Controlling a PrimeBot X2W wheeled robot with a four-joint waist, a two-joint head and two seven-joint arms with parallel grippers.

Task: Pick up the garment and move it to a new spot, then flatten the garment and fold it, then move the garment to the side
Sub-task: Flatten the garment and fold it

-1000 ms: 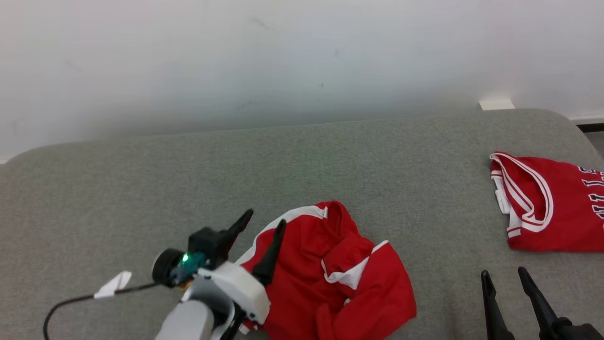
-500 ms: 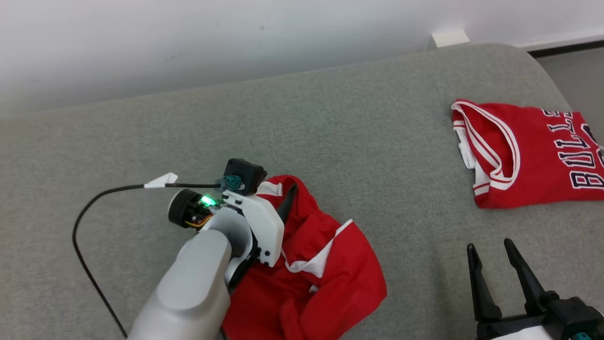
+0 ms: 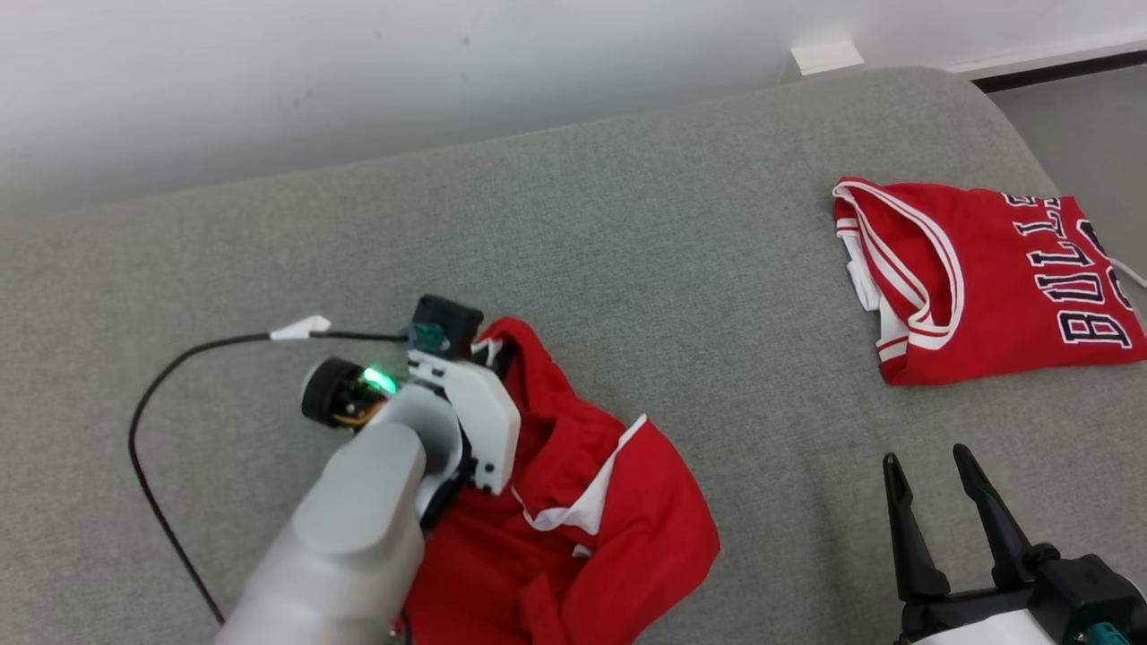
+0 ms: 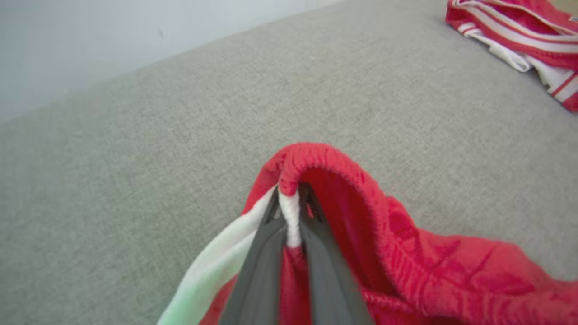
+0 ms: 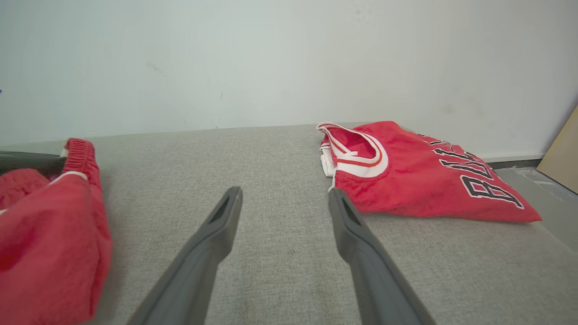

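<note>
1. Garment (image 3: 582,528) — red shorts with white trim, crumpled on the grey surface (image 3: 699,269). Most of the cloth trails back from the left pincer (image 4: 291,203) and to its right.
2. Left pincer: clamped shut on the elastic waistband fold, with the white stripe between its jaws.
3. Right pincer (image 3: 926,455): spread wide, empty, well to the right of the shorts. A folded red jersey (image 3: 977,287) lies beyond it.
4. Risk — the nip looks shallow. A quick lift could slip the band free or drag the heap along bunched.

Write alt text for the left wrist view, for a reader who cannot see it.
The left gripper is shut on the elastic edge of a crumpled red garment on a grey cushion; a red jersey lies beyond.
</note>
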